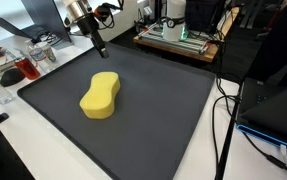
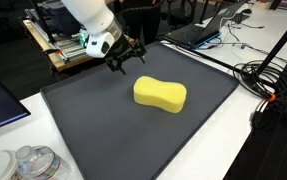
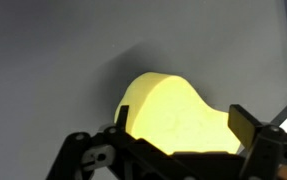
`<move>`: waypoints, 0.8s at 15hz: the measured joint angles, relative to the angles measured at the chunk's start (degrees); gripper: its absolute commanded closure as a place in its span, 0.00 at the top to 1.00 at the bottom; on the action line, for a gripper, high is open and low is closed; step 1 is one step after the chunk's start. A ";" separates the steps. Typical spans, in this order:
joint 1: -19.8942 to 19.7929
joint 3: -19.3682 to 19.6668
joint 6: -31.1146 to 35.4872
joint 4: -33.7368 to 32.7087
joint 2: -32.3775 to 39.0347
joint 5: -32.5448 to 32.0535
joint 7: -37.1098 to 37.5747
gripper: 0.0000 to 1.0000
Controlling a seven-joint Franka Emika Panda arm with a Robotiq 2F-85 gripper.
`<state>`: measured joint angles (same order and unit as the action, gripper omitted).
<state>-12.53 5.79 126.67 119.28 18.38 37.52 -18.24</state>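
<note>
A dark mat is covering most of a white table, and its near corner is running out of the frame in both exterior views. The robot arm is reaching in from the mat's far corner. Its upper links are being cut off by the top edge, so only the wrist end is showing. The arm is leaning down toward the mat with the wrist tilted, and the gripper is hanging in the air above the mat's far edge, touching nothing.

A yellow sponge is lying flat near the middle of the mat, apart from the gripper. In the wrist view the sponge is filling the lower middle, and its near end is being hidden behind the dark gripper body. The fingers are standing apart, with nothing between them but air.

Tangled cables are trailing over the table beside the mat. Clear containers are sitting at one corner, half cut off and too blurred to identify.
</note>
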 measured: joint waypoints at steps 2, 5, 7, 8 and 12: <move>-0.99 -0.47 -0.05 -2.81 3.82 1.03 -1.42 1.00; -2.58 -1.69 -0.05 -6.99 8.88 3.28 -3.10 1.00; -3.42 -2.53 -0.05 -9.63 11.79 4.14 -3.28 1.00; -3.70 -2.84 -0.05 -10.89 13.19 4.30 -3.28 1.00; -4.55 -3.68 -0.43 -15.45 18.43 4.40 -3.28 1.00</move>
<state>-17.08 2.12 126.25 103.83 36.80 41.92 -21.52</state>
